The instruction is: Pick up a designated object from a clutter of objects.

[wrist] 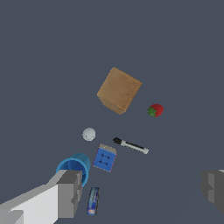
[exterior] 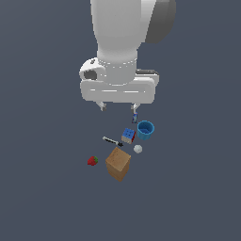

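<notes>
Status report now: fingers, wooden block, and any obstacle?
Gripper open, empty, above the clutter. Wooden block untouched on the floor. White ball and marker lie close beside it; nothing on top.

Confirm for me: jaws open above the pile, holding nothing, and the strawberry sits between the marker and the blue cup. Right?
Not quite. The puzzle cube sits between the marker and the blue cup; the strawberry lies apart, to the left of the wooden block. The exterior view shows it. The gripper is open and empty, as you said.
</notes>
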### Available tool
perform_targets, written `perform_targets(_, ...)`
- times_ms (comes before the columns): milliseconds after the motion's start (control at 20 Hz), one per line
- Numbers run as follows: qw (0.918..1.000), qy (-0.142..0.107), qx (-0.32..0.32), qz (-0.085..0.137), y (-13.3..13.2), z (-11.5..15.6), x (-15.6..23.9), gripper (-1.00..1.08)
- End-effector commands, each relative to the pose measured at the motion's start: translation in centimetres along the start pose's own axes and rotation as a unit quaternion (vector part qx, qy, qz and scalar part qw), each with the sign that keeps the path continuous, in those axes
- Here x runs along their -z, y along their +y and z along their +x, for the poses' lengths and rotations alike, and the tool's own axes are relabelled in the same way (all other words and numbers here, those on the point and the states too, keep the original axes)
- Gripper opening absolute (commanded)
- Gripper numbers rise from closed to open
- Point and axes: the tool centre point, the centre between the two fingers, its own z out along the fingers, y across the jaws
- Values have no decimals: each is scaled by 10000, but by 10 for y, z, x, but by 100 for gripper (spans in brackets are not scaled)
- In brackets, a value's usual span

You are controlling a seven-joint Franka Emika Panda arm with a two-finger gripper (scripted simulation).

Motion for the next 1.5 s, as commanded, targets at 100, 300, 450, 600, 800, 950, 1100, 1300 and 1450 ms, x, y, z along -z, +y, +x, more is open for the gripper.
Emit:
perform_targets(100, 9994, -38, -354, 1, -1, 15, -15, 100)
perform_targets(300, 9968, -81, -789, -5, -2, 33, -34, 100)
perform_targets(450, 9930, -118, -1175, -15, -2, 48, -53, 100)
perform_targets(600, 9877, -153, -1556, -31, -3, 62, -73, 100)
perform_targets(800, 9801, -191, -1976, -55, -4, 76, -97, 100)
perform_targets(950, 9748, -212, -2220, -71, -4, 84, -111, 100)
perform_targets(1100, 9704, -227, -2404, -85, -4, 89, -122, 100)
perform_targets(1300, 9664, -239, -2558, -98, -5, 93, -132, 100)
perform_targets(1450, 9651, -243, -2606, -102, -5, 95, -135, 100)
